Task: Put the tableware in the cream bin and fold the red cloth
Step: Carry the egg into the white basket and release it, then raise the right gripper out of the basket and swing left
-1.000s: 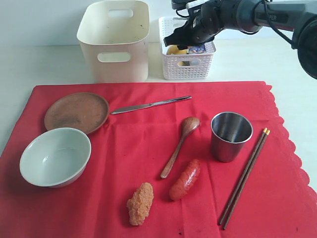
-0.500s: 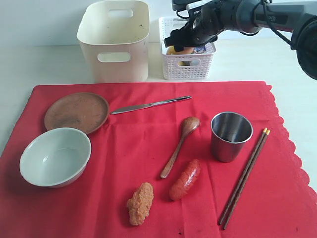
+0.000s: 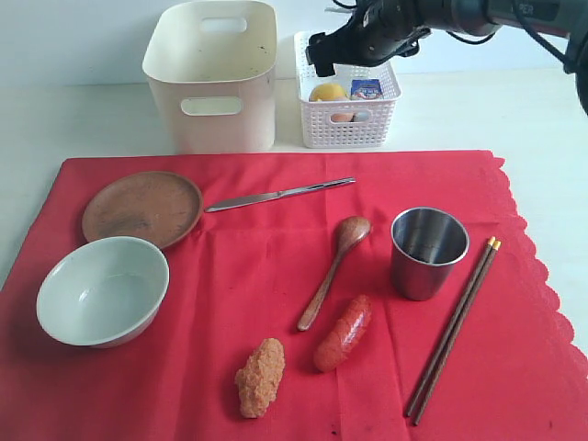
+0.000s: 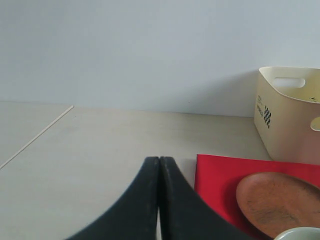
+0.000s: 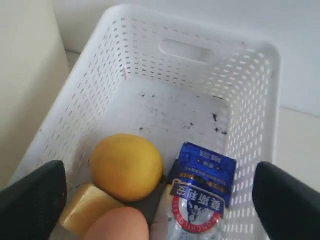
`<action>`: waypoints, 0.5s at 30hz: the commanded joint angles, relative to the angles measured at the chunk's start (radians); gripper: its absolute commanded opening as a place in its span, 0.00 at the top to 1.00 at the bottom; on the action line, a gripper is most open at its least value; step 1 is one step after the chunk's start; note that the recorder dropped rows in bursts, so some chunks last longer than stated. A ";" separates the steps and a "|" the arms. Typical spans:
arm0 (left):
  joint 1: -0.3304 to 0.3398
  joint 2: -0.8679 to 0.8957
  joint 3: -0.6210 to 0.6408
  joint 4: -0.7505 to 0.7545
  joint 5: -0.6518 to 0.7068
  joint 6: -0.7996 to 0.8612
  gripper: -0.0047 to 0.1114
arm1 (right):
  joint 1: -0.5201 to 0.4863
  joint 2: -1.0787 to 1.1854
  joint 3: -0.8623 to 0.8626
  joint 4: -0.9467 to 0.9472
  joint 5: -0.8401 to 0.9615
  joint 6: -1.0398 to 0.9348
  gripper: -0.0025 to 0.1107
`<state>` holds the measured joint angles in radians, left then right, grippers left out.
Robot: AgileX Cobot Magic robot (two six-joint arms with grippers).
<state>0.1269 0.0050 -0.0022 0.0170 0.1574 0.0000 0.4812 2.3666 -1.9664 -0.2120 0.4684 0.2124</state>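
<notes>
The red cloth [image 3: 266, 266] lies flat with the tableware on it: brown plate [image 3: 142, 208], pale bowl [image 3: 103, 289], knife [image 3: 278, 195], wooden spoon [image 3: 333, 269], steel cup [image 3: 428, 251] and chopsticks [image 3: 455, 326]. Behind the cloth, the cream bin [image 3: 213, 78] holds nothing. My right gripper [image 3: 333, 57] hovers open over the white basket [image 3: 347, 110], nothing between its fingers [image 5: 32, 200]. My left gripper [image 4: 159, 162] is shut, over bare table beside the cloth's corner [image 4: 215, 175], near the plate [image 4: 280, 200] and the bin [image 4: 290, 110]; it is out of the exterior view.
The basket holds a lemon [image 5: 126, 166], an egg [image 5: 117, 225], a cheese block [image 5: 82, 205] and a milk carton [image 5: 197, 200]. A sausage [image 3: 344, 333] and a breaded piece [image 3: 261, 376] lie on the cloth's front part.
My right gripper has opened wide and risen from the basket, so the food inside now shows. The left gripper has stayed shut.
</notes>
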 commanded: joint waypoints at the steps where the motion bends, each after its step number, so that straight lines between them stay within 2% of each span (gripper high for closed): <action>1: 0.002 -0.005 0.002 -0.006 -0.003 -0.007 0.95 | -0.005 -0.052 -0.009 -0.009 0.068 -0.003 0.18; 6: 0.002 -0.005 0.002 -0.006 -0.003 -0.007 0.95 | -0.005 -0.094 -0.009 -0.009 0.105 -0.003 0.28; 15: 0.002 -0.005 0.002 -0.006 -0.003 -0.007 0.95 | -0.005 -0.151 -0.009 -0.006 0.167 -0.003 0.67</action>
<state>0.1269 0.0050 -0.0022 0.0170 0.1574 0.0000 0.4812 2.2406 -1.9664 -0.2159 0.6134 0.2124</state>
